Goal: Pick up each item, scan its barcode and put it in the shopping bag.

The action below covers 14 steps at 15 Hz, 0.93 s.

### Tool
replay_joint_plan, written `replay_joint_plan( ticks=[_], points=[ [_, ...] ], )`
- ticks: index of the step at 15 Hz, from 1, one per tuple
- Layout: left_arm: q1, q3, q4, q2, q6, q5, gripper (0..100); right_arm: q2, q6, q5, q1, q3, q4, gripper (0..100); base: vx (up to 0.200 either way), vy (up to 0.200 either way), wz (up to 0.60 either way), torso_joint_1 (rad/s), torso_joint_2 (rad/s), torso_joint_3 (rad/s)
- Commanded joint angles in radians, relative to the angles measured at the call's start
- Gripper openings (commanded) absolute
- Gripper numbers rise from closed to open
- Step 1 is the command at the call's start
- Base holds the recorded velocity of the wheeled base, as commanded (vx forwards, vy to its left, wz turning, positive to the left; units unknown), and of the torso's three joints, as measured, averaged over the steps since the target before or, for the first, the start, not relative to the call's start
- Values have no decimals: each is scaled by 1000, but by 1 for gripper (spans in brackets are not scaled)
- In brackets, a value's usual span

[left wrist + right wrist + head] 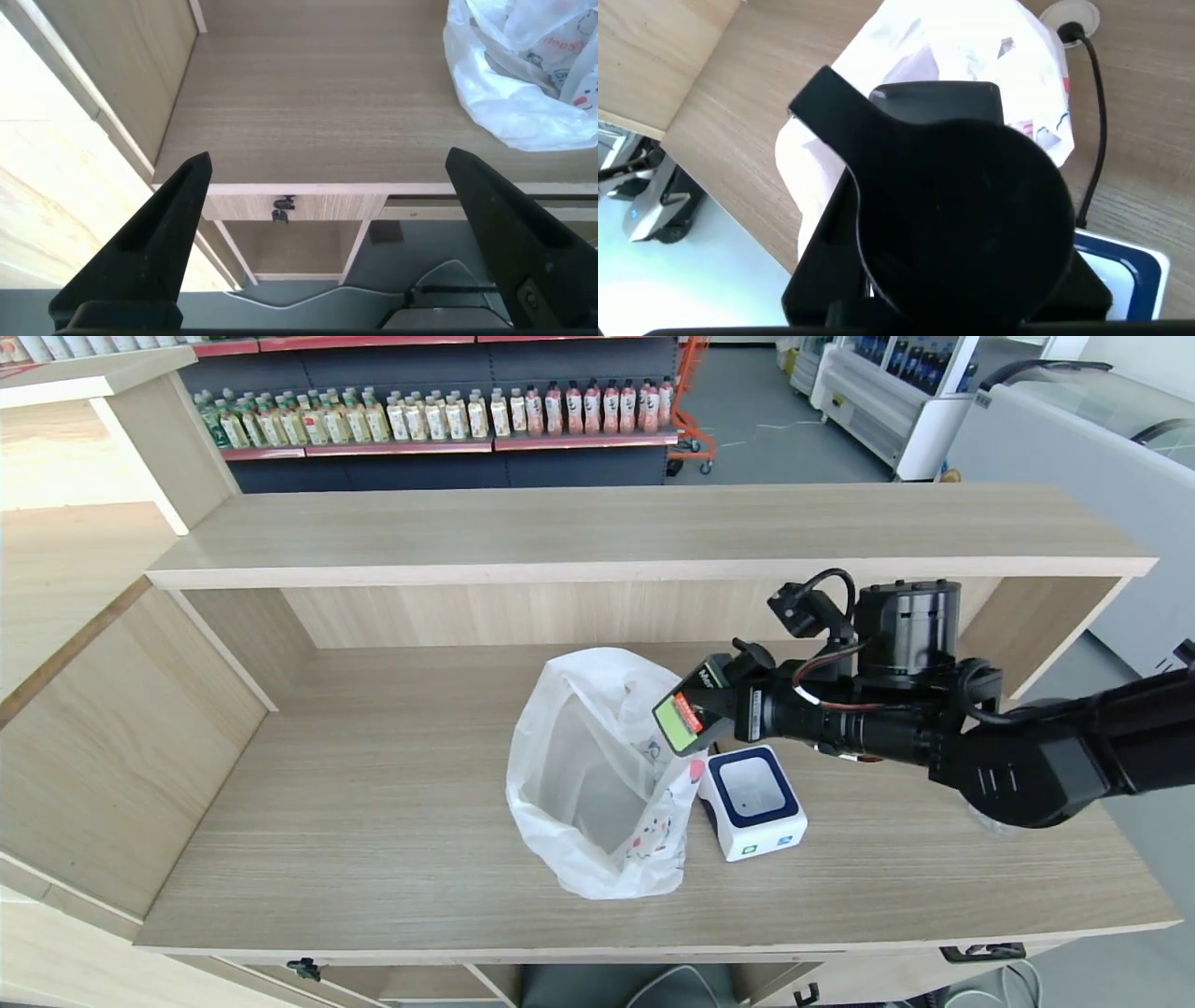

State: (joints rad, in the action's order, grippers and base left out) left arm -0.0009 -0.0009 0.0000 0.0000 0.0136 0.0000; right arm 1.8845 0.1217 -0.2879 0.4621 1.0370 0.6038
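Right claw (724,702) grips a box (680,723) at the bag's rim, with the scanner just below.
Held in the air with its green end outward, the box hangs over the near edge of the bag (597,775), above and just beside the scanner (752,800) on the worktop (373,821). I judge this as the hand-over from scan to bagging. The next move calls for taking the box over the open mouth, lowering it inside and letting go without dragging the soft rim shut. Left claw (329,168) hangs wide open and empty off the worktop's front edge, well away from the bag.
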Motion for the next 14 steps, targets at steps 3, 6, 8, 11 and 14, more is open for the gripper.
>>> replay_joint_plan(
  ticks=[3,6,8,11,14],
  points=[
    [1,1,0,2,0,0,100,159,-62,1,52,-5,63,0,0,0,0,0,0,0],
    [1,-1,0,2,0,0,100,229,-119,1,81,12,114,0,0,0,0,0,0,0],
    [1,1,0,2,0,0,100,274,-120,3,105,18,180,0,0,0,0,0,0,0],
    [1,-1,-2,2,0,0,100,312,-177,4,128,21,194,0,0,0,0,0,0,0],
    [1,1,0,0,0,0,100,331,-244,13,125,26,195,0,0,0,0,0,0,0]
  ],
)
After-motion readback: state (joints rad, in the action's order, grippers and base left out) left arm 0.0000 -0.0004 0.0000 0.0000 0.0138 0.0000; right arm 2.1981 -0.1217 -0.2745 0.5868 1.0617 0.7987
